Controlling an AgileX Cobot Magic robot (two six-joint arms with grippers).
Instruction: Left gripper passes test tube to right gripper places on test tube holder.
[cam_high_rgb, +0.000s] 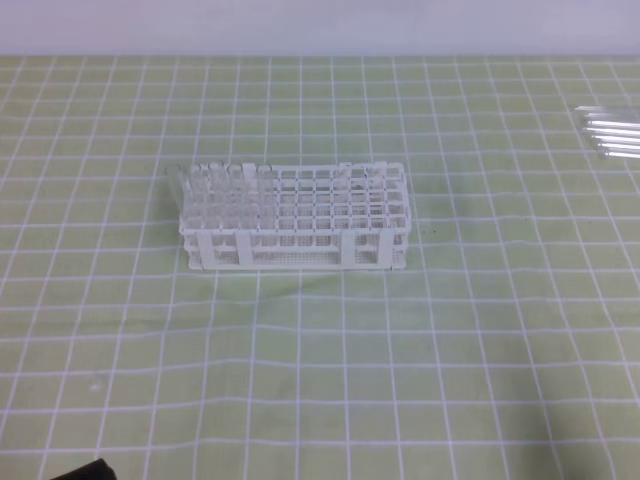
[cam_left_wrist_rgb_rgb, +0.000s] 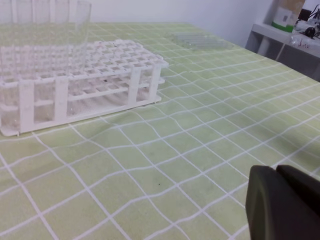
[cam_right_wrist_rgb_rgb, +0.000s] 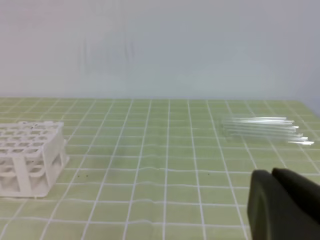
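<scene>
While the overhead view shows no arm over the work area, we see the white rack (cam_high_rgb: 295, 217) sitting alone near the middle of the table (cam_high_rgb: 320, 380), which is covered with a green cloth with a white grid. Clear tubes (cam_high_rgb: 210, 185) stand upright in the rack's left end; the right end holes look unfilled. A batch of spare glass tubes (cam_high_rgb: 610, 135) lies flat at the far right edge of the table, well apart from the rack.

Left wrist view: the rack (cam_left_wrist_rgb_rgb: 75, 85) is close, at upper left, with standing tubes (cam_left_wrist_rgb_rgb: 47, 22) rising at its near end. Only a black piece of the left hand (cam_left_wrist_rgb_rgb: 284, 205) shows in the lower right corner; we cannot tell if it is wide or narrow, and nothing is visibly held.

Right wrist view: the rack corner (cam_right_wrist_rgb_rgb: 31, 157) is at left and the loose tubes (cam_right_wrist_rgb_rgb: 265, 128) lie at right on the cloth. The right hand (cam_right_wrist_rgb_rgb: 284, 205) is again just a black piece at the lower right; its state cannot be told.
</scene>
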